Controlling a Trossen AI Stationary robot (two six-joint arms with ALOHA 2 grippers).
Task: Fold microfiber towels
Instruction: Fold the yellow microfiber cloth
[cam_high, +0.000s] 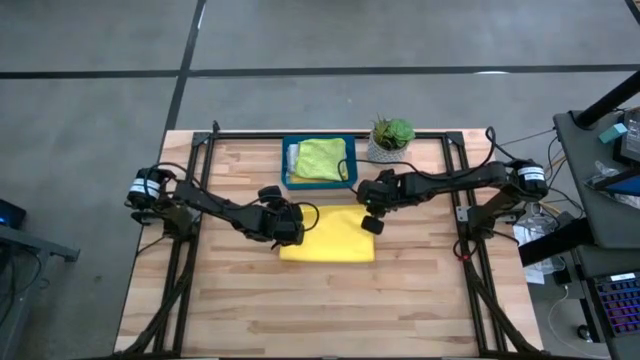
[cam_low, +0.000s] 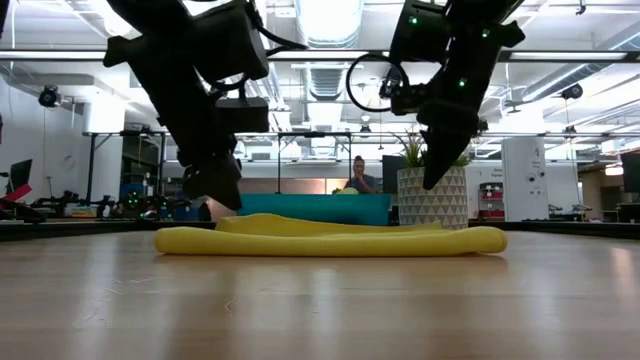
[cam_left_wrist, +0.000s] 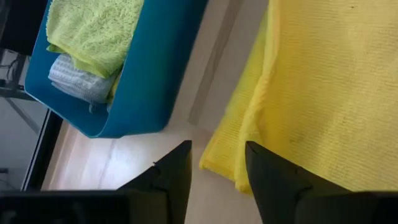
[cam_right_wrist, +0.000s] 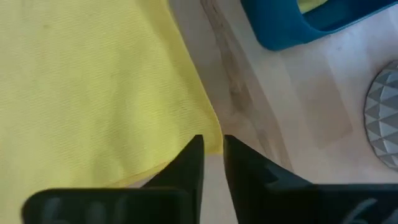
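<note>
High view: teal tray (cam_high: 290, 165) holds one lime green towel (cam_high: 322, 158) over one grey and one yellow towel (cam_left_wrist: 78, 79). One yellow towel (cam_high: 328, 235) lies folded on the bench (cam_high: 300, 310). Left end effector (cam_left_wrist: 217, 177) released, fingers apart; right end effector (cam_right_wrist: 212, 163) nearly closed, grasping nothing.

A: Any lettering, labels or numbers legible anywhere?

B: None. The yellow towel (cam_high: 327, 237) carries no tag or print, and the teal tray (cam_high: 290, 166) at upper centre of the high view is plain.

A: The pot beside it?

B: The plant pot (cam_low: 432, 197) at centre right of the low view shows only a triangle pattern, no words.

A: And the room behind?

B: The cabinets and equipment there are too small to read.
</note>
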